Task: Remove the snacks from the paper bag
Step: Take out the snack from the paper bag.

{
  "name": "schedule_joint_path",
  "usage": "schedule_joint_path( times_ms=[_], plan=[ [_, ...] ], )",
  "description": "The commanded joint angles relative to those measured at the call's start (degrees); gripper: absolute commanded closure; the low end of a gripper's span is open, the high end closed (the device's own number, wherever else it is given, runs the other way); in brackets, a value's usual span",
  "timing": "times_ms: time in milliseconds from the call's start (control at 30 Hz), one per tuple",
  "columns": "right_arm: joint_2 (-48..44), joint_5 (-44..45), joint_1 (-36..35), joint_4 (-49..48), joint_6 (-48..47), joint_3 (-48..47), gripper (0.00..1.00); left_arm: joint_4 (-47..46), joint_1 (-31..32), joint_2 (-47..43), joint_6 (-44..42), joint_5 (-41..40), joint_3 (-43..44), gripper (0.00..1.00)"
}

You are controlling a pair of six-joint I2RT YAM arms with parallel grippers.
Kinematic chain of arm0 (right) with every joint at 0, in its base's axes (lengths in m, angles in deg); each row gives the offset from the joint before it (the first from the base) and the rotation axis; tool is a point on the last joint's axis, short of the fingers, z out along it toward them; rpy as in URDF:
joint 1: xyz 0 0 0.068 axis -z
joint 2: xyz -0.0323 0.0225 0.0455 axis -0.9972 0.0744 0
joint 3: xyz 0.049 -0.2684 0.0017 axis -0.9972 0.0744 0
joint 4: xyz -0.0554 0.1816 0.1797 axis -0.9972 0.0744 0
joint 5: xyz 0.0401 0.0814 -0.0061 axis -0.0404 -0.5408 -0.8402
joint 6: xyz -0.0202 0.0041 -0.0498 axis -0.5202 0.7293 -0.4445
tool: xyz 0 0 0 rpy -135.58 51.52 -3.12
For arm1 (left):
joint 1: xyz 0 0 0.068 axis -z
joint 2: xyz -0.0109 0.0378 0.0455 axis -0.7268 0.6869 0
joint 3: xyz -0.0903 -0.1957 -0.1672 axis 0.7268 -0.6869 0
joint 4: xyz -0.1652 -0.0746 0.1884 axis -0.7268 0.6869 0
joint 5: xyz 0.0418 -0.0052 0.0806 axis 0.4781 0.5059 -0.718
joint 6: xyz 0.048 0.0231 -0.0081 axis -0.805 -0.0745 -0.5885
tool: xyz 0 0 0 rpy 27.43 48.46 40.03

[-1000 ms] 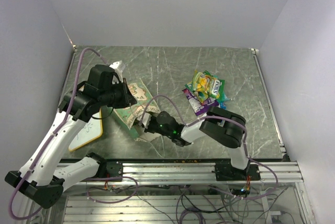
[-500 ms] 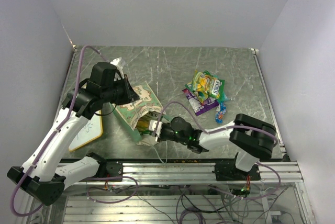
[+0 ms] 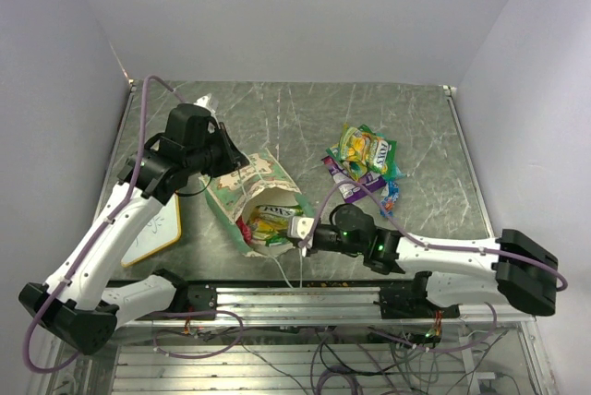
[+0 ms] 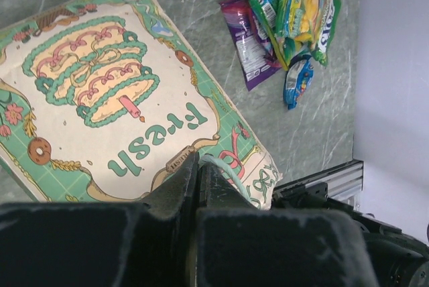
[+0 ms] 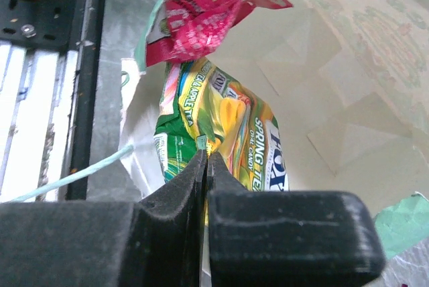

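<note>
Start with the table (image 3: 305,113): your paper bag (image 3: 259,178) lies on its left half, printed side up, with its mouth gaping toward the near edge. A wood-framed whiteboard (image 3: 152,233) sits just beside the bag on the left. Your left gripper (image 4: 196,166) is pinched shut on the paper bag's upper string handle. Going by the top view, that hold is what props the mouth open. Well apart to the right lies the pile of snacks (image 3: 365,155) already taken out. In it you can count a yellow-green one on top, a purple packet (image 4: 247,49) under it and a blue packet (image 4: 298,80) at the near side. So I'd judge the task more than half done, though how many packets that pile holds is hard to tell. What is left sits in the mouth of the bag. Your right gripper (image 5: 204,156) has its fingers pressed together on the near edge of a yellow-green packet (image 5: 231,133), which lies mostly inside the paper walls. Just beside it, at the left side of the mouth, a crumpled pink packet (image 5: 201,22) waits untouched. So expect at least two more to come out; anything further back is hidden from you. A thin mint string handle (image 5: 67,176) trails from the mouth toward the table's metal rail, near your right fingers.
</note>
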Motion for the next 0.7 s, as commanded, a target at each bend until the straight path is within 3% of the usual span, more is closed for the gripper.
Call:
schedule_joint_path(
  times_ms=[0,100,200,367,667],
  plan=[
    [-5.5,-3.8,0.1,8.7,-1.9,-1.8,1.00,-5.3,0.3,0.7,1.6,1.2,-1.5,0.93],
    [-7.2,-2.1,0.1,13.4,-2.5,-2.5,1.00,-6.9,0.3,1.1,2.6,1.6,-2.4,0.93],
    [-4.2,8.2,1.2,16.9,1.1,-4.7,1.00,-8.5,0.3,1.2,3.4,2.8,-2.3,0.93],
    [1.8,5.5,2.5,17.9,-0.9,-11.0,1.00,-8.3,0.3,1.9,3.6,3.0,-1.4,0.93],
    [-6.9,0.4,6.2,23.2,-2.1,-12.7,1.00,-6.8,0.2,3.9,2.2,1.4,0.3,0.93]
  ],
)
